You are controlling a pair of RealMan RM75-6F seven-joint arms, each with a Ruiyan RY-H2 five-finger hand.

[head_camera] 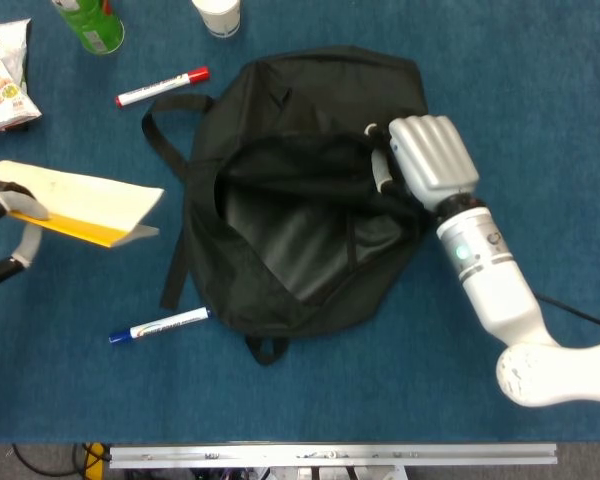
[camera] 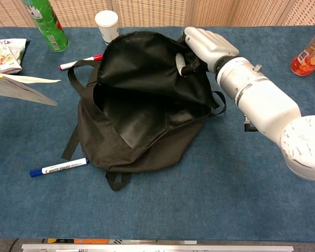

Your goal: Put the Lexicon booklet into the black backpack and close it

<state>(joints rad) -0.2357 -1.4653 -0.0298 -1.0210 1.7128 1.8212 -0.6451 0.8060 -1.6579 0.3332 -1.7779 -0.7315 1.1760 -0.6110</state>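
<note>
Head view only: left hand (head_camera: 2, 215) on booklet (head_camera: 85, 203)

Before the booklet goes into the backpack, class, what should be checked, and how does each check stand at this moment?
1. Black fabric backpack mouth open: ok, the dark inside shows in both views.
2. Flap held up: ok, the right hand grips the flap's upper edge.
3. Pale booklet with a yellow edge held: ok, the left hand grips its left end at the frame edge.
4. Booklet at the opening: not ok, it is apart from the backpack, to its left.
5. Path between booklet and opening free: ok, the blue-capped marker and red-capped marker lie off that line.
6. Zipper state: cannot tell.
</note>
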